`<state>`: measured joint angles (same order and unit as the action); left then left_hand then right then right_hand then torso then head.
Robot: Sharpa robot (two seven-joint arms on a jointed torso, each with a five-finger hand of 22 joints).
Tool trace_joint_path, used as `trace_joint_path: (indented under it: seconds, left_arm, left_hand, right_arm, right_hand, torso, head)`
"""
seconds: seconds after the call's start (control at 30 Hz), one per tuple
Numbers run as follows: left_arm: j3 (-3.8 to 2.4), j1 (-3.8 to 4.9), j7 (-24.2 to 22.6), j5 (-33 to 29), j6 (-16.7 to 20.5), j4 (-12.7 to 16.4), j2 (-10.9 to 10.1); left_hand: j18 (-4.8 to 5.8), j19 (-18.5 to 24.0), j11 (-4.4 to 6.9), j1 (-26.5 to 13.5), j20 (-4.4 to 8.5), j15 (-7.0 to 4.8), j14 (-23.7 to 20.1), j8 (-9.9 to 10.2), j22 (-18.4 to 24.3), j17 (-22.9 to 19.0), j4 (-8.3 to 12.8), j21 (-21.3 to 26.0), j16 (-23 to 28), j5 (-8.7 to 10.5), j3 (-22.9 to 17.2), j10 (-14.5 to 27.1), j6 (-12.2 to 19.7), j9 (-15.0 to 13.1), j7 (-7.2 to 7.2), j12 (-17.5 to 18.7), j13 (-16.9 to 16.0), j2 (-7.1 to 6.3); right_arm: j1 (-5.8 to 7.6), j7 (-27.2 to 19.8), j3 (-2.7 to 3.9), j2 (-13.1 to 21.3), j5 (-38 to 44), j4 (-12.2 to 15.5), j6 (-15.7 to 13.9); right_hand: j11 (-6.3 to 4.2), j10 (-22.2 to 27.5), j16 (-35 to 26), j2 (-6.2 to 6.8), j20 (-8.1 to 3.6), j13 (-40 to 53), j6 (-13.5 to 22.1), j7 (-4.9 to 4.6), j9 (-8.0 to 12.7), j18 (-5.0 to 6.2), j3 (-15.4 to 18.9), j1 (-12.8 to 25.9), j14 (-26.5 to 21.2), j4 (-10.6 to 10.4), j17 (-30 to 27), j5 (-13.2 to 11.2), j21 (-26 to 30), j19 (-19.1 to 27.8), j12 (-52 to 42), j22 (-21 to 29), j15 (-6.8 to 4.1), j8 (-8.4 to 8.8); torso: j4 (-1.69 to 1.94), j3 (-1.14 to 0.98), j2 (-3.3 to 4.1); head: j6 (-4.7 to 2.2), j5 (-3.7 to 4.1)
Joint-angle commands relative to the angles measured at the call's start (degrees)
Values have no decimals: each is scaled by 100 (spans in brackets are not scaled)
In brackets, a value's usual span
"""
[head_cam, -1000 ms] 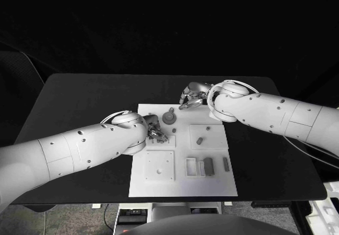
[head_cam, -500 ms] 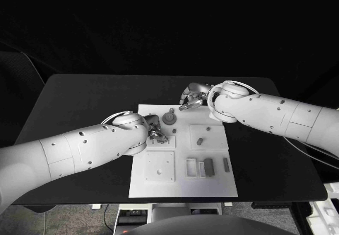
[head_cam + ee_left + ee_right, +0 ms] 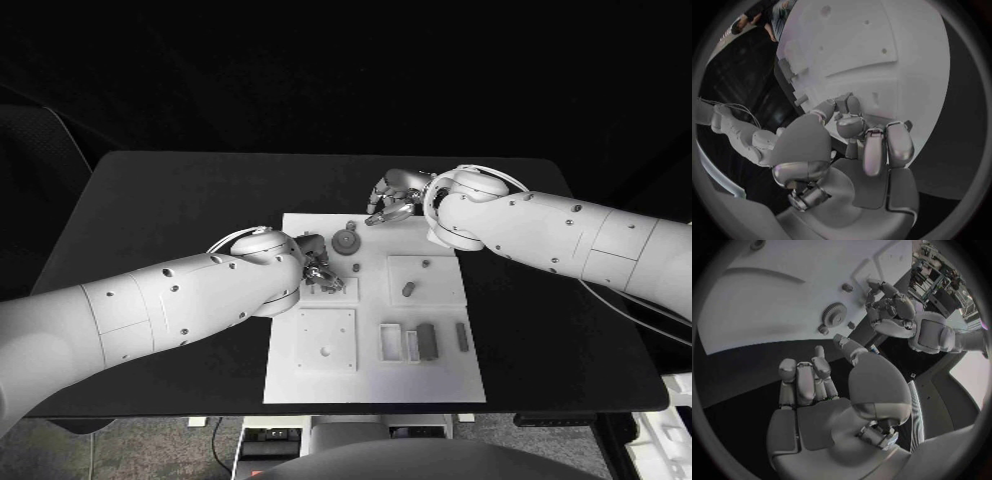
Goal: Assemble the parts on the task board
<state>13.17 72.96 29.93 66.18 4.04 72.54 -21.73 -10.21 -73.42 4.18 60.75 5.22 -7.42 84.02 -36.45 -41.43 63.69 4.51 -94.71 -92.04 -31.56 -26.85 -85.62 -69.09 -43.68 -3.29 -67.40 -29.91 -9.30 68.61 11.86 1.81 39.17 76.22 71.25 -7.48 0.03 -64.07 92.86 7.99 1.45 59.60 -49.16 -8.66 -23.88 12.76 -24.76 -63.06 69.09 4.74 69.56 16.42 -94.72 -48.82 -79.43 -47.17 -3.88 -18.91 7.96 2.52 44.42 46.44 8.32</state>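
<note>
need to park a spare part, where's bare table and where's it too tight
Bare black table runs along the task board's left side, behind the left arm, and along the far edge. It is crowded at the board's far end, where the left hand, right hand and gear sit close together.

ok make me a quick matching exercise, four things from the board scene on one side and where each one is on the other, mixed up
Things:
1. gear
2. left hand
3. right hand
4. dark block

Places:
A. over the board's far edge
B. near part of the task board, beside a white frame
C. far part of the board, lying flat
D. over the board's left middle

Pairs: 1-C, 2-D, 3-A, 4-B
</note>
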Motion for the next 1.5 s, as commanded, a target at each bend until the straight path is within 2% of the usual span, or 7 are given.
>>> trace_joint_path:
  seconds: [0.03,0.3,0.43,1.1,1.5]
  left_arm:
    - [34,-46,179,-233,-32,-29,-3]
    - [34,-43,167,-690,6,-42,-12]
    - [34,-41,180,-695,45,-43,-18]
    - [34,-6,241,-308,21,13,-56]
    - [34,18,270,-236,-56,-62,-36]
  left_hand:
    - [-479,-14,193,482,15,-29,717,-40,-6,4,319,-713,4,-41,-368,-416,-709,-2,156,-18,2,417]
    - [-479,-21,196,481,7,-25,724,-51,-9,10,290,-722,-10,-82,-403,-438,-740,1,163,-28,1,437]
    - [-479,-22,197,476,4,-24,726,-55,-11,12,279,-724,-16,-96,-419,-445,-750,3,165,-32,1,450]
    - [-479,-26,200,470,-1,-20,731,-63,-14,18,269,-731,-29,-126,-450,-462,-772,6,172,-41,0,467]
    - [-479,-27,201,469,-3,-19,732,-65,-15,20,270,-733,-33,-132,-459,-467,-778,7,174,-43,0,467]
  right_arm:
    - [-3,-8,1,0,46,2,66]
    - [-3,-6,1,0,46,3,67]
    - [-3,-6,1,3,46,2,72]
    - [-3,-7,1,3,46,5,77]
    - [-3,-5,1,5,46,7,79]
  right_hand:
    - [-19,-34,32,1,-6,-8,-26,-75,8,95,-27,72,12,3,0,21,-19,19,-22,8,-26,5]
    - [-19,-34,30,1,-6,-8,-26,-75,9,95,-27,72,8,3,-4,21,-20,19,-22,9,-26,6]
    - [-19,-34,33,1,-6,-8,-25,-75,9,96,-28,73,14,4,1,21,-20,19,-22,9,-26,6]
    - [-19,-34,30,2,-6,-9,-24,-75,9,96,-30,73,6,5,-8,21,-20,20,-23,9,-26,6]
    - [-19,-34,32,2,-6,-10,-23,-75,10,96,-31,74,10,6,-4,21,-21,20,-23,10,-27,7]
  torso:
    - [1,-1,-1]
    - [2,-2,0]
    - [0,-3,1]
    - [2,-2,1]
    - [1,-4,3]
  head:
    - [-3,-4]
    - [-8,-7]
    - [-12,-10]
    - [-30,-37]
    - [-39,-41]
